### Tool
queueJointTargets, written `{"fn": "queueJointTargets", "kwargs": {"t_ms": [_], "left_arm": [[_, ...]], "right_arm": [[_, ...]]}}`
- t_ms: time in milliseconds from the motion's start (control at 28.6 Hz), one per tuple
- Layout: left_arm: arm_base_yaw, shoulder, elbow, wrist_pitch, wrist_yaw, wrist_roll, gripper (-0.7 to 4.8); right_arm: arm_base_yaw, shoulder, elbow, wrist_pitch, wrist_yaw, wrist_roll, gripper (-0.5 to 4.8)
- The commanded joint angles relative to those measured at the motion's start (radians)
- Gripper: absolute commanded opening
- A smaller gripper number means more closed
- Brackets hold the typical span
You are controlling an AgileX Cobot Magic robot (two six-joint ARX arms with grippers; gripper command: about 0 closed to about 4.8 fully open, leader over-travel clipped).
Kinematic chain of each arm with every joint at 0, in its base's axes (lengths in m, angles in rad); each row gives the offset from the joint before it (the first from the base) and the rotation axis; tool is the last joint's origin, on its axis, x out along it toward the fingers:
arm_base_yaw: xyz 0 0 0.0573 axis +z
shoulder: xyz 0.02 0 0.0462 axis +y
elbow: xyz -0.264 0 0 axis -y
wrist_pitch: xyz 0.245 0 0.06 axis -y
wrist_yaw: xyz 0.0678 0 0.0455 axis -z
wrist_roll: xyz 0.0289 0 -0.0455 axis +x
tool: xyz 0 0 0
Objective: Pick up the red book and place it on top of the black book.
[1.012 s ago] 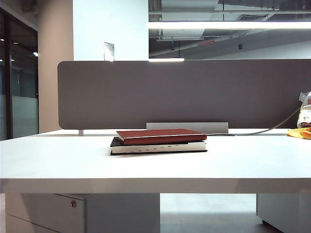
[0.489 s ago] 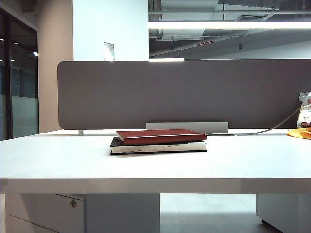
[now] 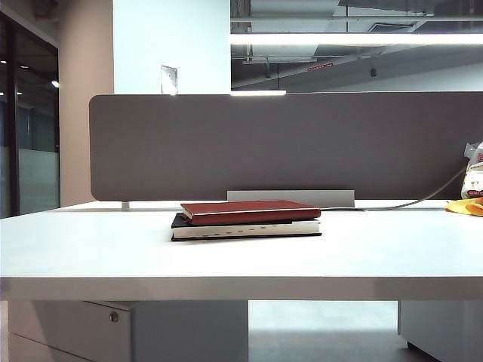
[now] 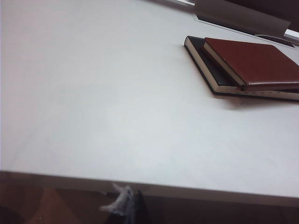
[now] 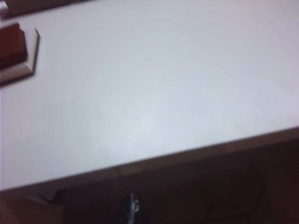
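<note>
The red book [image 3: 249,210] lies flat on top of the black book [image 3: 245,228] at the middle of the white table [image 3: 226,260]. No gripper shows in the exterior view. In the left wrist view the red book [image 4: 254,63] rests on the black book [image 4: 202,56], far from my left gripper [image 4: 131,206], which is shut, holds nothing and sits just past the table's near edge. In the right wrist view, the red book [image 5: 9,44] and the black book's pale page edges [image 5: 21,70] show at one corner. My right gripper [image 5: 132,207] is shut, low and off the table.
A grey partition [image 3: 287,143] stands along the table's far edge, with a grey plate [image 3: 290,197] and a cable [image 3: 423,200] at its foot. A yellow object [image 3: 466,206] and a plastic bag [image 3: 474,177] lie at the far right. A drawer unit [image 3: 113,324] stands under the table.
</note>
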Motion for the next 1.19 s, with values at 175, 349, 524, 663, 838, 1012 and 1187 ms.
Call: {"fn": "queueJointTargets", "kwargs": {"t_ms": [175,349,524,663,838,1012,1187], "left_arm": [[-0.002,0.000,-0.006,-0.005,-0.021,0.022,-0.06],[-0.002,0.001,-0.006,-0.005,-0.025,0.035,-0.06],[-0.002,0.001,-0.006,-0.005,-0.013,0.041,-0.06],[-0.002,0.001,-0.006,-0.004,0.007,0.040,-0.06],[-0.002,0.001,-0.006,-0.005,-0.008,0.041,-0.06],[-0.002,0.001,-0.006,-0.005,-0.008,0.041,-0.06],[-0.002,0.001,-0.006,-0.005,-0.008,0.041,-0.06]], "right_arm": [[0.000,-0.005,-0.016,0.010,0.024,-0.003,-0.01],[0.000,-0.005,-0.024,0.011,0.027,-0.023,-0.01],[0.000,-0.005,-0.030,0.012,0.026,-0.033,-0.01],[0.000,-0.005,-0.030,0.010,0.026,-0.033,-0.01],[0.000,-0.005,-0.030,0.011,0.023,-0.032,-0.01],[0.000,-0.005,-0.029,0.011,0.023,-0.032,-0.01],[0.000,-0.005,-0.029,0.011,0.023,-0.032,-0.01]]}}
